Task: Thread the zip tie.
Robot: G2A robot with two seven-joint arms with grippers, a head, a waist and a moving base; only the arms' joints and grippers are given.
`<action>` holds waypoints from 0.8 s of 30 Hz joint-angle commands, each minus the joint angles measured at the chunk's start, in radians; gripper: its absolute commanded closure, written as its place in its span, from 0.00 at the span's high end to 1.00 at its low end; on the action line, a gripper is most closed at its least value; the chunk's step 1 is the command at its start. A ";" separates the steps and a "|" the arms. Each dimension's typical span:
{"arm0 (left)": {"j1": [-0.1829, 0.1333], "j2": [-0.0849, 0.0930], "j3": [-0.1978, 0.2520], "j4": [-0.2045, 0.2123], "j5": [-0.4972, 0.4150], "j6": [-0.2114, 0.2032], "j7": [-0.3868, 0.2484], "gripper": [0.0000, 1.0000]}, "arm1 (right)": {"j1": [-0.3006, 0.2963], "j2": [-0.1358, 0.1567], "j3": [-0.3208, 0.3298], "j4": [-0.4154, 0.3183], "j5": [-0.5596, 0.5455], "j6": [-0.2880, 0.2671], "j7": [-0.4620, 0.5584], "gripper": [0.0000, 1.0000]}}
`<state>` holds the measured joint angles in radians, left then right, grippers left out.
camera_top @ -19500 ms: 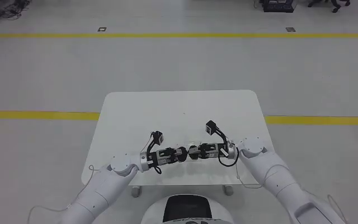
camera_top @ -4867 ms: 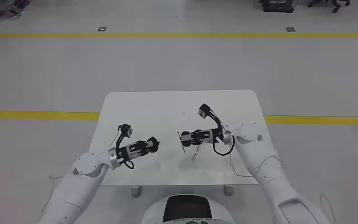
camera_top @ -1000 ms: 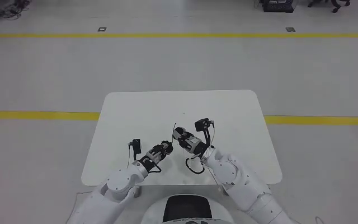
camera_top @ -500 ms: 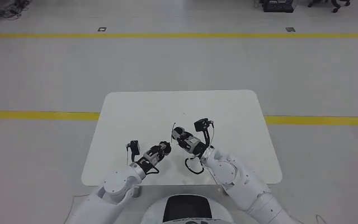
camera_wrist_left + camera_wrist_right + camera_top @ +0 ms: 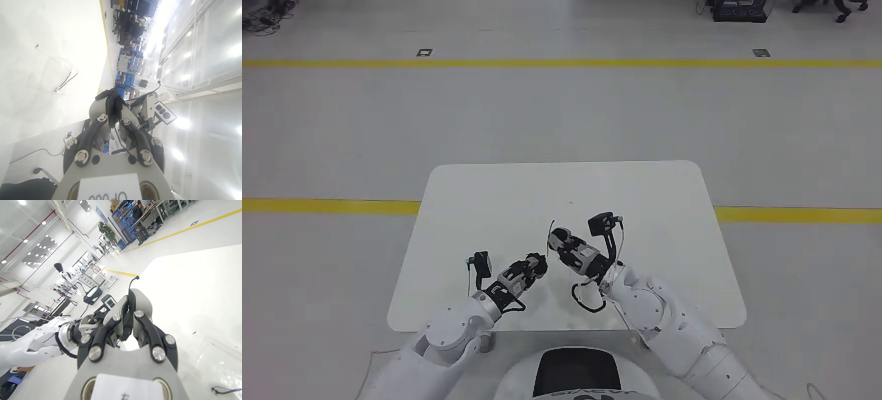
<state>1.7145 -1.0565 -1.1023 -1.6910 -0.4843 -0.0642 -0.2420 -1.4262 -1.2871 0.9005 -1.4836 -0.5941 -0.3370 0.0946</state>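
The right tool (image 5: 130,300) is closed tight on the black zip tie (image 5: 129,285), whose free end sticks out past the fingertips, above the tabletop (image 5: 642,190). The left tool (image 5: 112,98) is closed near it; whether it grips anything cannot be told.

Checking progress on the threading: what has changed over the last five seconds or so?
The left gripper and right gripper drew in toward each other, from well apart to close together over the middle of the table. In the last second, hardly any movement. The right gripper stayed shut on the zip tie.
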 commanded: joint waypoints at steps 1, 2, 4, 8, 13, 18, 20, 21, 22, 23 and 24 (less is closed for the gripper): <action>0.000 0.000 0.000 0.000 0.000 0.000 0.000 0.00 | 0.000 0.000 0.001 0.003 0.001 -0.003 0.003 0.00; 0.000 0.000 0.000 0.000 0.000 0.000 0.000 0.00 | 0.000 0.000 0.001 0.003 0.001 -0.003 0.003 0.00; 0.000 0.000 0.000 0.000 0.000 0.000 0.000 0.00 | 0.000 0.001 0.001 0.002 0.000 -0.003 0.004 0.00; 0.000 0.000 0.000 0.000 0.000 0.000 0.000 0.00 | 0.000 0.003 -0.002 -0.002 0.000 -0.003 0.002 0.00; 0.000 0.000 0.000 0.000 0.000 0.000 0.000 0.00 | 0.003 0.006 -0.007 -0.003 0.001 -0.003 0.000 0.00; 0.000 0.000 0.000 0.000 0.000 0.000 0.000 0.00 | 0.006 0.010 -0.012 -0.002 0.001 -0.003 -0.004 0.00; 0.000 0.000 0.000 0.000 0.000 0.000 0.000 0.00 | 0.008 0.011 -0.017 0.000 0.001 -0.003 -0.006 0.00; 0.000 0.000 0.000 0.000 0.000 0.000 0.000 0.00 | 0.010 0.011 -0.019 0.001 0.001 -0.003 -0.007 0.00; 0.000 0.000 0.000 0.000 0.000 0.000 0.000 0.00 | 0.012 0.011 -0.022 0.003 0.002 -0.003 -0.010 0.00; 0.000 0.000 0.000 0.000 0.000 0.000 0.000 0.00 | 0.015 0.011 -0.024 0.006 0.003 -0.003 -0.011 0.00; 0.000 0.000 0.000 0.000 0.000 0.000 0.000 0.00 | 0.017 0.011 -0.026 0.008 0.005 -0.003 -0.013 0.00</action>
<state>1.7145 -1.0565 -1.1023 -1.6910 -0.4843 -0.0642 -0.2420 -1.4118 -1.2759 0.8765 -1.4779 -0.5911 -0.3400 0.0834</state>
